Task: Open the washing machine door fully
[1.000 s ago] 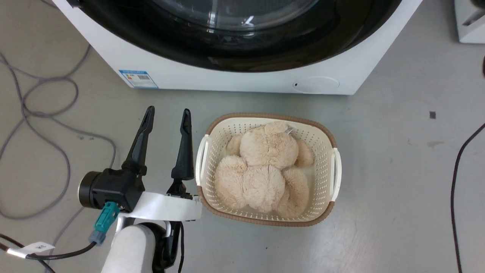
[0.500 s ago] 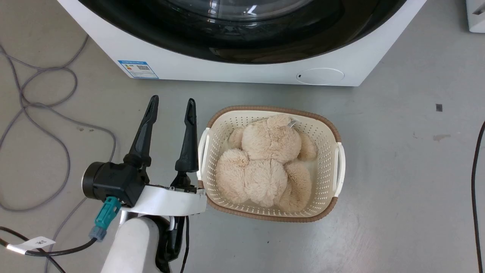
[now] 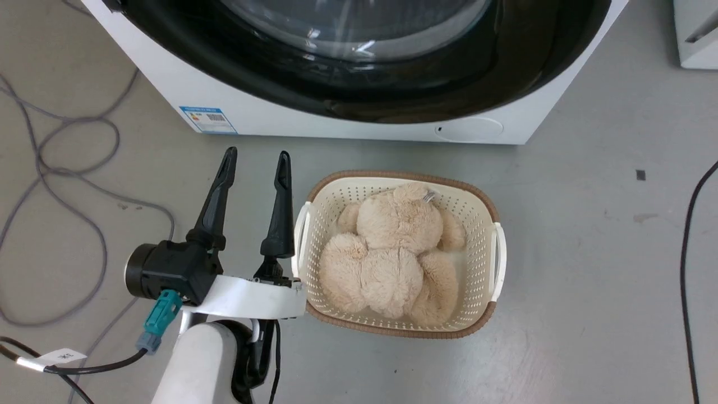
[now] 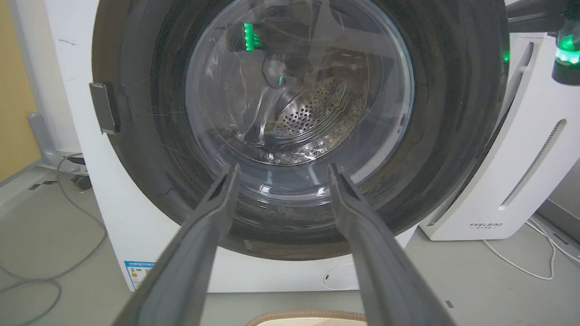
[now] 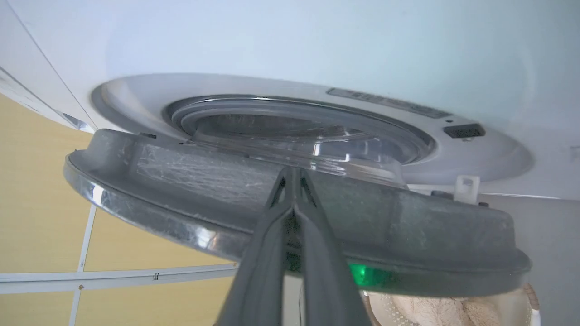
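While the left gripper (image 3: 257, 154) hangs wide open and empty just beside the basket (image 3: 315, 188), the washing machine door (image 5: 181, 172) stands a little ajar from the washing machine (image 5: 272, 40). The right gripper (image 5: 293, 174), fingers pressed together on nothing, points at the door's inner face; I think it should push there steadily, following the door's arc.

The head view's top edge cuts off the white front-loading washing machine (image 3: 269, 120) and all but the lower arc of its large round black-rimmed glass door (image 3: 359, 84). The print on the small blue label (image 3: 207, 119) is too small to read.

In the left wrist view, the bottom edge cuts off the cream perforated brown-rimmed basket (image 4: 306, 313).

In the right wrist view, the door's rim hides most of the beige plush toy (image 5: 435, 312). Whether the pressed-together fingers of the right hand (image 5: 293, 171) touch the door cannot be told.
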Robot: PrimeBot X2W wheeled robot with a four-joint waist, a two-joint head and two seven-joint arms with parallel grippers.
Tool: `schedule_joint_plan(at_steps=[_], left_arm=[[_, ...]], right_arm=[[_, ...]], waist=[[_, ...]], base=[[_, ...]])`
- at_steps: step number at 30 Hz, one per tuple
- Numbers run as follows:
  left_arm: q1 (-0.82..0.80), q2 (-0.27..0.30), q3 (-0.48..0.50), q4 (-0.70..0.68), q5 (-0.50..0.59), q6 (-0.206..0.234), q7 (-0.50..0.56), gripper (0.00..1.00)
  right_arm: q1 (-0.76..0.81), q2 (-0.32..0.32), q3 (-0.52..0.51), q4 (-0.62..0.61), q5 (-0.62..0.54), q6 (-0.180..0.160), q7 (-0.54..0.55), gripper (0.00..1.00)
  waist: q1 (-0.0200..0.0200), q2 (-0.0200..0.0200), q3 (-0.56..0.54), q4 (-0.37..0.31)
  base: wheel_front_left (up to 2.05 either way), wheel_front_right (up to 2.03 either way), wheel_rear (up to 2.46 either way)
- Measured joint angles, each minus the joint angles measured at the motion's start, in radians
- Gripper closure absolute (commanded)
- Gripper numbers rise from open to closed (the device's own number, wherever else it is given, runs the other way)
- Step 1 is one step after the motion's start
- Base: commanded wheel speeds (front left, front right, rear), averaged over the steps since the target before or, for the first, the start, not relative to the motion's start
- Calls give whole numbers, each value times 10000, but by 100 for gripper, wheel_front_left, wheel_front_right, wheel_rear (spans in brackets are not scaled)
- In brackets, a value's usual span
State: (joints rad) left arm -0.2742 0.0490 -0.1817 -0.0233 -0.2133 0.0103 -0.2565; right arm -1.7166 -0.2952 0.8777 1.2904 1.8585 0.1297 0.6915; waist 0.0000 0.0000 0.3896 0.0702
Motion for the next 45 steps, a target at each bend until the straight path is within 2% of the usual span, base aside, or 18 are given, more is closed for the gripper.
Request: schedule_joint_plan(at_steps=[12, 20, 32, 38, 45], left_arm=[[296, 0, -105, 420, -19, -4, 0, 0], [662, 0, -159, 694, -25, 0, 0, 0], [1380, 0, -184, 1181, 25, 0, -2, 0], [1748, 52, -184, 1392, 201, -46, -8, 0], [1980, 58, -192, 1553, 267, -105, -8, 0]], right_arm=[[928, 307, 171, -2, 456, 0, -642, 100], [1788, 278, 334, 4, 694, 0, -418, 100], [3081, 589, 297, -46, 1197, 0, 215, 100], [3948, 598, 167, -777, 1306, 0, 387, 100], [5137, 548, 130, -2194, 1436, 0, 545, 100]], waist=[[0, 0, -747, 151], [0, 0, -1427, 391], [0, 0, -2654, 637], [-1, 0, -3154, 732], [-1, 0, -3475, 780]], base=[[0, 0, 0], [0, 0, 0], [0, 0, 0], [0, 0, 0], [0, 0, 0]])
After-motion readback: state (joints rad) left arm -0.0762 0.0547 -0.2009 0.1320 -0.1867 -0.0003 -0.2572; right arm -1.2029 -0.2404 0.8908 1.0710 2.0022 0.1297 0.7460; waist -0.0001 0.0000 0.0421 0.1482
